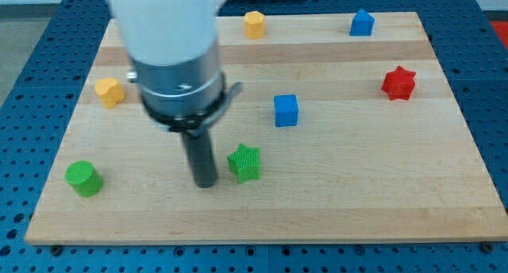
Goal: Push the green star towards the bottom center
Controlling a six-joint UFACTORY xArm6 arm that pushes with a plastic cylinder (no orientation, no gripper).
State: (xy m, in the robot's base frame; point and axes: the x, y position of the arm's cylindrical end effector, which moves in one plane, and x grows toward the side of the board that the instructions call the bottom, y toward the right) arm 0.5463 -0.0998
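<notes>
The green star (244, 163) lies on the wooden board (357, 194), a little left of centre and in the lower half. My tip (205, 182) rests on the board just to the star's left and slightly lower, a small gap apart from it. The arm's white and dark body hangs above, hiding part of the board's upper left.
A green cylinder (83, 178) sits at the lower left. A yellow block (109, 91) is at the left, an orange-yellow block (254, 24) at the top. A blue cube (286, 110) is at centre, a blue block (362, 23) at top right, a red star (398, 83) at right.
</notes>
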